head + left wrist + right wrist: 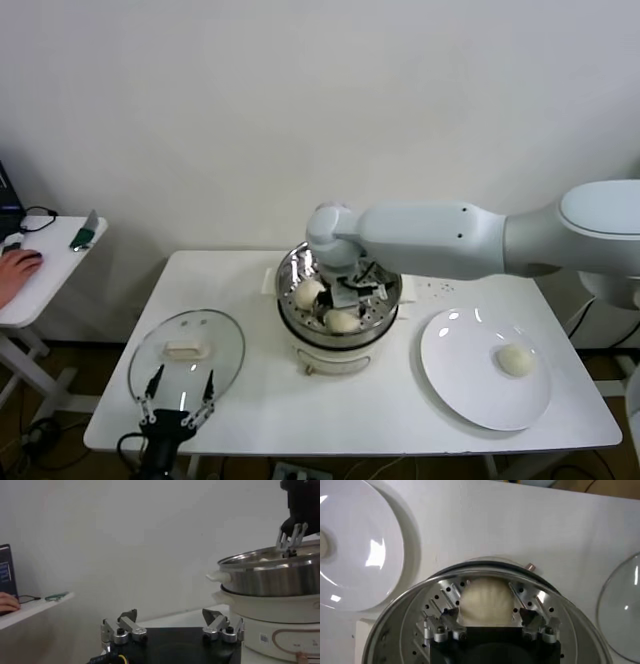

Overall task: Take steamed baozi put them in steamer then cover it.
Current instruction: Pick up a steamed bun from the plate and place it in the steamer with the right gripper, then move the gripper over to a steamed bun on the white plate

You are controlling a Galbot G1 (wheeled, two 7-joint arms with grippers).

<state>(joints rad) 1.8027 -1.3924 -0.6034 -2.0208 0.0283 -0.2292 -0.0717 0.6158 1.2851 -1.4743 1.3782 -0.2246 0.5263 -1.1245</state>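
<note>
- I have the right gripper (357,287) down inside the steamer (296,262), its arm reaching in over the bench (250,400) from my right.
- On the right wrist view its fingers (451,596) stand spread to either side of a baozi (485,601) that sits on the perforated floor of the basket (420,605); the pads look clear of the dough, so I read the right gripper as released, holding nothing.
- From the head view I count two baozi in the steamer: one at the left side of the basket (308,293) and one toward the front (342,320). The bun under the gripper is the front one in that view.
- A last baozi (516,360) lies on the white plate (460,385), which sits on the bench to the right of the steamer, apart from it.
- The cover (225,335) lies flat on the bench to the left of the steamer, its white handle (186,350) facing up.
- The left gripper (180,385) waits at the front left edge of the bench, just in front of the cover, fingers wide apart and empty.
- On the left wrist view those fingers (122,630) frame mostly bare wall, with the steamer's steel basket (270,575) and cream base (270,612) off to one side.
</note>
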